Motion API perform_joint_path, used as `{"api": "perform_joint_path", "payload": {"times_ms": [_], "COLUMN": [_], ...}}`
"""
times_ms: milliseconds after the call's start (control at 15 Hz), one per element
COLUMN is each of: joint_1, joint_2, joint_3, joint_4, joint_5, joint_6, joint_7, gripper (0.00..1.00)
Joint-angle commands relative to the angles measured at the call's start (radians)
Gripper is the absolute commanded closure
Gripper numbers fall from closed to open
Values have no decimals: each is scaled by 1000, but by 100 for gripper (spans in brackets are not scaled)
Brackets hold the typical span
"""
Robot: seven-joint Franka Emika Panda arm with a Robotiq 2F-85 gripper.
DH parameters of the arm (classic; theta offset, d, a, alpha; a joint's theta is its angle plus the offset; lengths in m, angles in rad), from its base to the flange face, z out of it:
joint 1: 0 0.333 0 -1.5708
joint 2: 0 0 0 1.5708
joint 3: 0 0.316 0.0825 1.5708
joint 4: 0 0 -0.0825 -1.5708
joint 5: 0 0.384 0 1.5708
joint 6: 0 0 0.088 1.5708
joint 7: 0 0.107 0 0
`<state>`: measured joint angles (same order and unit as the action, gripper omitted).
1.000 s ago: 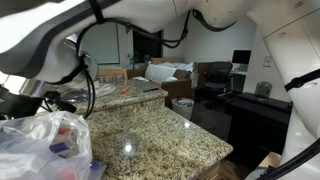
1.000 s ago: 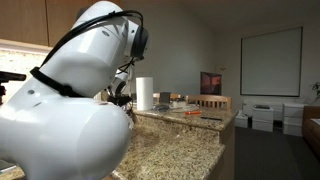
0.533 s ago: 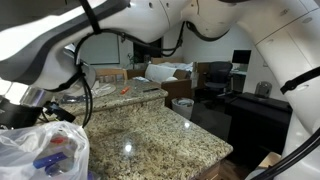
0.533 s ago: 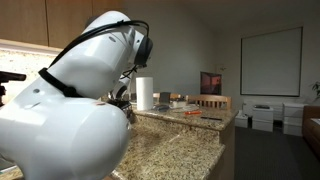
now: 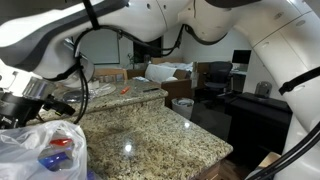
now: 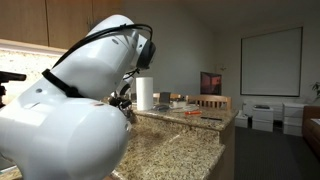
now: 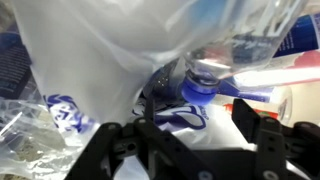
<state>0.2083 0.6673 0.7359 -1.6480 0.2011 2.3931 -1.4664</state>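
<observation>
A clear plastic bag [image 5: 40,150] sits slumped at the near left corner of the granite counter [image 5: 150,130], with blue and red items showing through it. My gripper [image 5: 25,105] hangs just above the bag's top. In the wrist view the bag [image 7: 90,70] fills the picture. A clear bottle with a blue cap [image 7: 205,85] lies inside it, right in front of my gripper [image 7: 197,115]. The gripper is open, its dark fingers [image 7: 247,118] wide apart with only loose white bag film between them. The robot's white body [image 6: 70,110] hides the gripper in the other exterior view.
A paper towel roll [image 6: 144,93] stands on the counter behind the arm. Beyond the counter are a table [image 5: 125,90] with an orange item, cardboard boxes [image 5: 170,72], an office chair [image 5: 215,80] and a black desk [image 5: 255,110]. The counter's edge drops off near the right.
The jaws have parted further. The bag has sunk lower and slumped on the counter, and the gripper has dipped slightly over it.
</observation>
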Motion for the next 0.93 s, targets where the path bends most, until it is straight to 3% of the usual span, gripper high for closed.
{"api": "perform_joint_path", "payload": {"times_ms": [0,400,600,867], "joint_1": [-33,-143,-213,-222], "joint_2": [-53,-223,-367,-557], "joint_3": [0,-27,-42,-131], "joint_4": [3,-98,-195,-338], "joint_5": [17,73,149,217], "joint_6": [-82,-77,-87,-101], "joint_7": [-64,-77,-91,-82], "gripper": [0,0,0,0]}}
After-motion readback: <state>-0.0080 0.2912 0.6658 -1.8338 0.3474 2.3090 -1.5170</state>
